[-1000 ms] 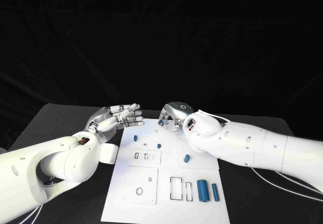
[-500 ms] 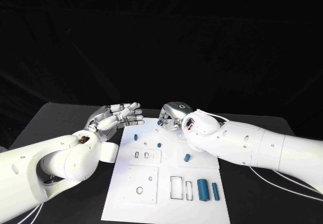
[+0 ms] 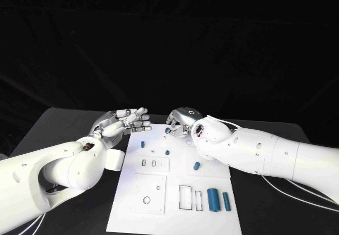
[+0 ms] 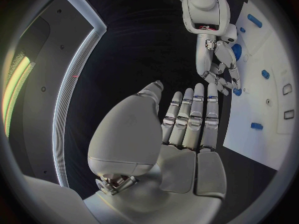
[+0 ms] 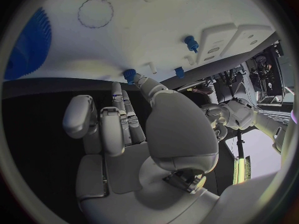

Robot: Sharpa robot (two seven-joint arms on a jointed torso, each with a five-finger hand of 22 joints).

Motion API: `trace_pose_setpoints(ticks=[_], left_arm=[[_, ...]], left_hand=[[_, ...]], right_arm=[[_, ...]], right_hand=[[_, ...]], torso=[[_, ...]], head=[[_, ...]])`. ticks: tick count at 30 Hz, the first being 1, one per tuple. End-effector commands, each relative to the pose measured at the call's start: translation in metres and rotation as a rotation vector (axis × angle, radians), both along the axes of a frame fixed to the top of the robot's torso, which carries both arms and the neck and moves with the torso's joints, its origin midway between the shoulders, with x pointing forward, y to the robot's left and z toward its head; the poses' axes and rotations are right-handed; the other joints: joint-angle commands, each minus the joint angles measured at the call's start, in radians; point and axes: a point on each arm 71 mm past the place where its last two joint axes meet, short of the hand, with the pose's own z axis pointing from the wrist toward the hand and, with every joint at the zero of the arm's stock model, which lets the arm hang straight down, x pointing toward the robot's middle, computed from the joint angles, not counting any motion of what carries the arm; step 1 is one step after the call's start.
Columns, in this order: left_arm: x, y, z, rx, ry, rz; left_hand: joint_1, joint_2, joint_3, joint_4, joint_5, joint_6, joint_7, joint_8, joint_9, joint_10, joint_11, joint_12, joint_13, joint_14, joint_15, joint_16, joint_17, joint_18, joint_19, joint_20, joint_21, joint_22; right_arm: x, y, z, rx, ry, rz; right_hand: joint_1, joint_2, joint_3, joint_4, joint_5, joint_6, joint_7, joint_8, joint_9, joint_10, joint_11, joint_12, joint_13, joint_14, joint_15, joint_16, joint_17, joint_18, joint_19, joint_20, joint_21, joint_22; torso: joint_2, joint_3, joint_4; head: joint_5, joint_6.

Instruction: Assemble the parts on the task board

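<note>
The white task board (image 3: 177, 215) lies in the middle of the black table. My right hand (image 3: 185, 121) reaches down over its far end. Thumb and a fingertip are parting around a small blue part (image 3: 168, 130), seen at the fingertips (image 5: 129, 74) and from the other wrist (image 4: 237, 91). My left hand (image 3: 124, 125) hovers beside the board's far left corner, palm up, fingers straight and apart, holding nothing (image 4: 187, 119). Small blue pegs (image 3: 142, 144), (image 3: 167, 152), (image 3: 196, 166) sit on the board. A thick blue cylinder (image 3: 212, 199) and a thinner one (image 3: 226, 201) lie near the front right.
The board has two small slots (image 3: 148, 163), an oval hole (image 3: 146, 200), rectangular cutouts (image 3: 185, 197) and a circle outline (image 3: 188, 142). A blue toothed wheel (image 5: 28, 45) lies on the board near my right hand. Black table (image 3: 70, 127) shows on both sides of the board.
My right hand has dipped slightly toward the board's far end with the small blue part at its fingertips. The left hand has stayed in place.
</note>
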Motion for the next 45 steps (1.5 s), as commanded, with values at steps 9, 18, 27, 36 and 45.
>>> trace_pose_setpoints(ticks=[9, 18, 27, 36, 45], left_arm=[[0.002, 0.002, 0.001, -0.004, -0.005, -0.009], [0.003, 0.004, 0.001, -0.003, -0.004, -0.008], [0.004, 0.004, 0.001, -0.005, -0.004, -0.013], [0.004, 0.004, 0.001, -0.005, -0.004, -0.013], [0.004, 0.004, 0.001, -0.004, -0.003, -0.012]], left_hand=[[0.010, 0.000, -0.001, -0.006, -0.004, 0.004, 0.009, -0.003, -0.001, -0.001, 0.007, -0.007, -0.001, 0.000, 0.004, -0.004, 0.001, 0.011, -0.003, 0.003, 0.003, 0.001], [0.010, 0.000, -0.001, -0.006, -0.004, 0.004, 0.009, -0.003, -0.001, -0.001, 0.007, -0.007, -0.001, 0.000, 0.004, -0.004, 0.001, 0.011, -0.003, 0.003, 0.003, 0.001], [0.010, -0.001, -0.001, -0.006, -0.004, 0.004, 0.009, -0.004, -0.001, -0.002, 0.008, -0.008, -0.001, 0.000, 0.004, -0.006, 0.001, 0.011, -0.003, 0.003, 0.004, 0.001], [0.010, -0.001, -0.001, -0.006, -0.004, 0.004, 0.009, -0.004, -0.001, -0.002, 0.008, -0.008, -0.001, 0.000, 0.004, -0.006, 0.001, 0.011, -0.003, 0.003, 0.004, 0.001], [0.010, -0.001, -0.001, -0.006, -0.004, 0.004, 0.009, -0.004, -0.001, -0.002, 0.008, -0.008, -0.001, 0.000, 0.004, -0.006, 0.001, 0.011, -0.003, 0.003, 0.004, 0.001]], right_arm=[[-0.023, -0.053, 0.015, 0.106, -0.022, -0.019], [-0.039, -0.109, 0.014, 0.132, 0.170, -0.114], [-0.035, -0.125, 0.009, 0.094, 0.236, -0.162], [-0.027, -0.122, 0.005, 0.062, 0.240, -0.176], [-0.021, -0.121, 0.004, 0.033, 0.221, -0.202]], right_hand=[[0.018, -0.011, -0.011, 0.013, 0.053, 0.044, 0.005, 0.018, 0.010, 0.064, -0.008, 0.033, 0.021, 0.040, 0.001, -0.004, -0.013, -0.002, -0.003, 0.003, -0.008, 0.001], [-0.007, -0.063, -0.172, 0.056, 0.115, 0.044, -0.042, 0.039, 0.021, 0.288, -0.067, 0.611, 0.538, 0.057, -0.047, 0.036, 0.058, -0.012, 0.024, -0.041, 0.021, 0.053], [0.066, -0.014, -0.399, 0.160, 0.176, -0.040, -0.016, 0.108, 0.046, 0.279, -0.038, 1.338, 1.282, 0.081, -0.022, 0.107, 0.197, -0.022, 0.056, -0.020, 0.048, 0.116], [0.093, -0.004, -0.426, 0.184, 0.188, -0.061, -0.012, 0.126, 0.051, 0.283, -0.031, 1.361, 1.306, 0.086, -0.017, 0.120, 0.225, -0.025, 0.067, -0.015, 0.060, 0.138], [0.107, 0.003, -0.428, 0.187, 0.199, -0.062, -0.012, 0.135, 0.054, 0.289, -0.031, 1.372, 1.317, 0.089, -0.016, 0.127, 0.241, -0.029, 0.077, -0.014, 0.072, 0.156]], torso=[[-0.003, 0.0035, -0.0090], [-0.007, 0.0125, -0.0214], [-0.006, 0.0106, -0.0186], [-0.005, 0.0096, -0.0185], [-0.006, 0.0096, -0.0194]], head=[[-0.004, 0.007], [-0.007, 0.008], [-0.016, 0.011], [-0.012, 0.003], [-0.011, 0.000]])
